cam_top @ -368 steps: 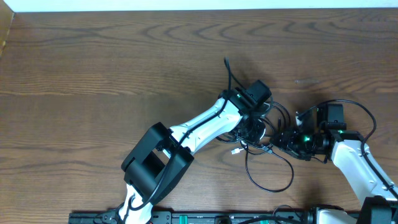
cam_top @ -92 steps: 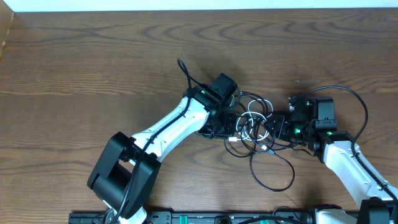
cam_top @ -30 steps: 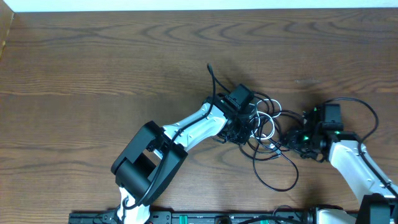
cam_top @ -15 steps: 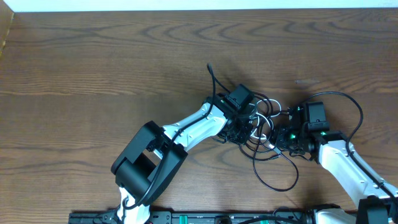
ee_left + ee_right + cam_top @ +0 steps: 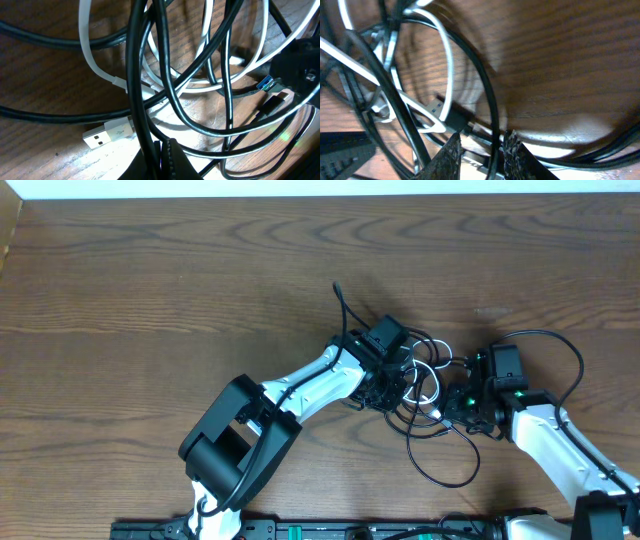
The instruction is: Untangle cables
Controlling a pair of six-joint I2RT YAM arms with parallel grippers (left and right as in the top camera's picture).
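The table is dark brown wood with a clear grain and a soft, half-matt finish. The black cables have smooth, glossy, rubber-like jackets. The white cable is smooth plastic, less shiny, and its plug ends in bare metal. The arm shells are glossy white plastic.

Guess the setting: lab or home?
Probably a robotics lab bench, not a home: a left arm and right arm on a black rail at the edge of a wood-grain table, working tangled cables.

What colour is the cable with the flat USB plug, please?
White; its USB plug shows best in the left wrist view.
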